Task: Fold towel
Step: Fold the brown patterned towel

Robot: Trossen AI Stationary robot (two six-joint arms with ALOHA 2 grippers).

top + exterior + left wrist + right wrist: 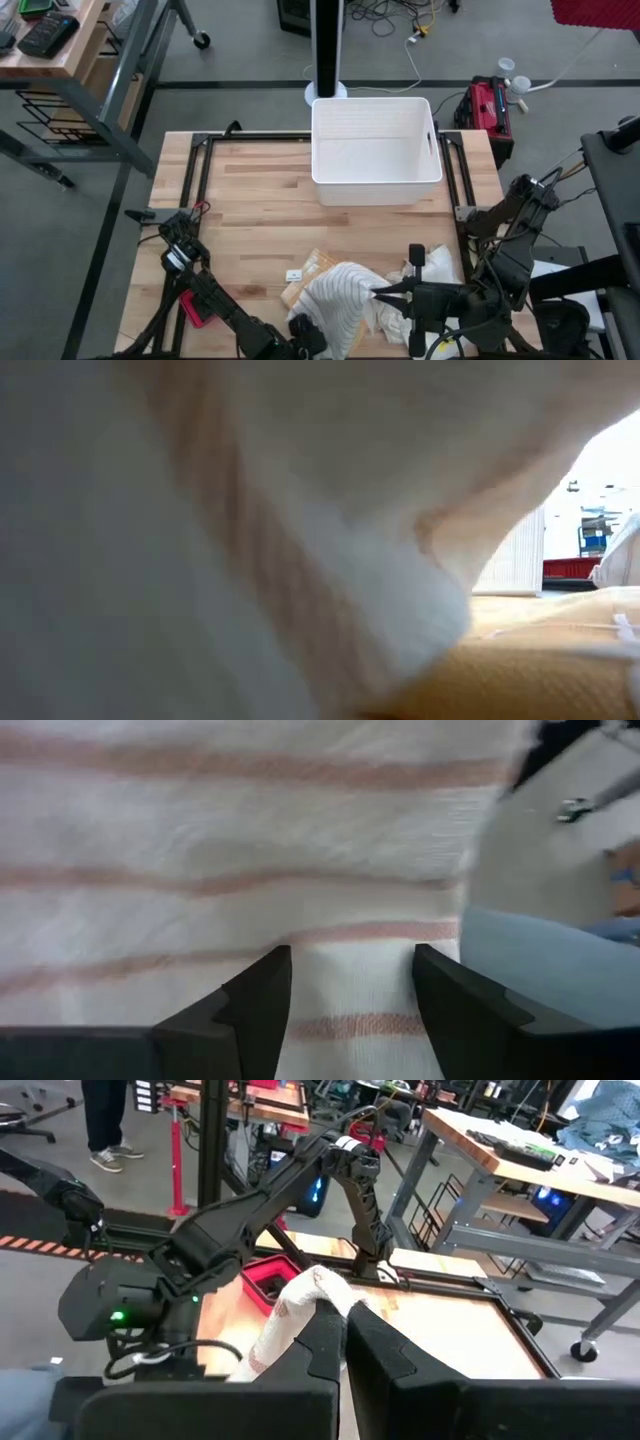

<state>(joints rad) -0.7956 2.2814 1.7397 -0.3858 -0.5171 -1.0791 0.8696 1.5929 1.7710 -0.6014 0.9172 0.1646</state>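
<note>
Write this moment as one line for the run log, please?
task: fold towel | towel: held up over table near edge | left gripper: open at towel | right gripper: shut on towel | bin: behind, untouched

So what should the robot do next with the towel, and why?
Probably close the left gripper on the towel. Its fingers stand open with striped cloth right between them, while the right gripper is already shut on another part, holding it up. Both need a grip before folding.
</note>
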